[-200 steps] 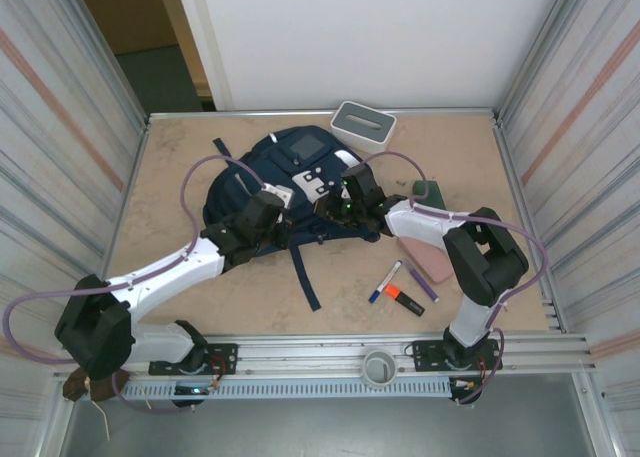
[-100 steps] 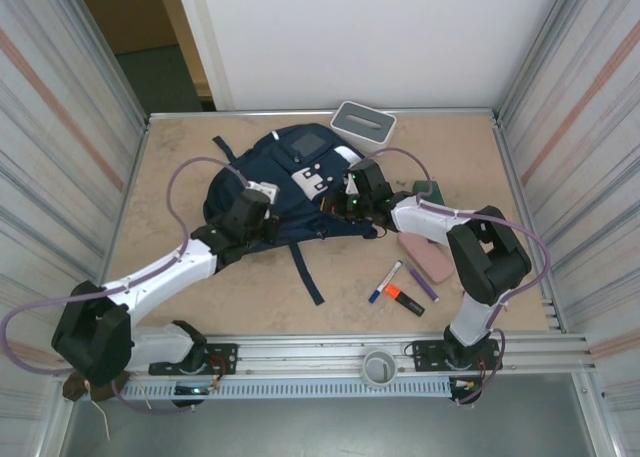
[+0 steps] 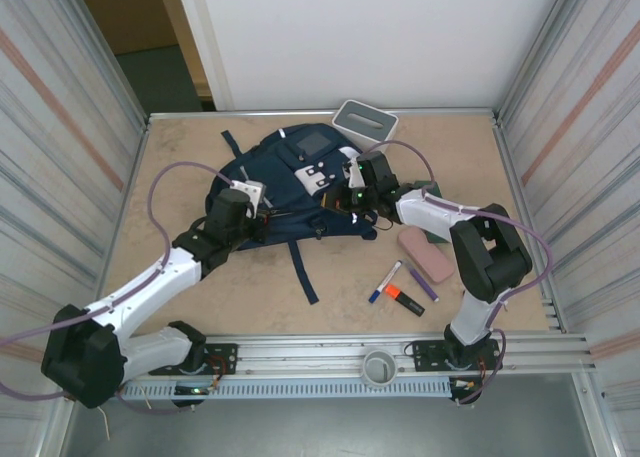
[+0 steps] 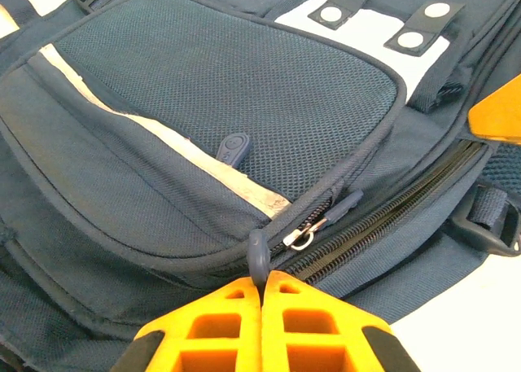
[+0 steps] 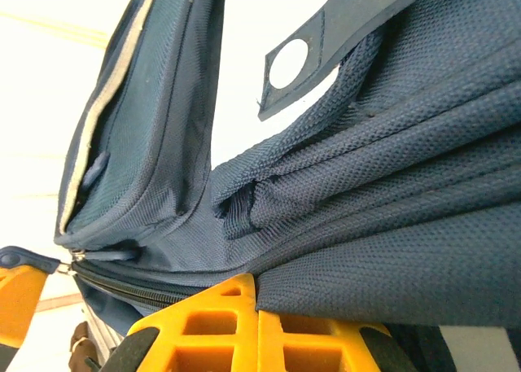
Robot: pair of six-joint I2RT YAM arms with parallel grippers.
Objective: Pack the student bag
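1 student bag (image 3: 290, 182), contents hidden; box (image 3: 362, 123) nr it.

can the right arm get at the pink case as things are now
Likely not straight away: the right pincer is shut on the student bag fabric and would have to let go first. Otherwise the pink case lies uncovered beside that arm, nothing on it.

White-black arms (image 3: 150, 282), looping lilac cables (image 3: 165, 192), orange ribbed jaws, green lights (image 3: 357, 193).
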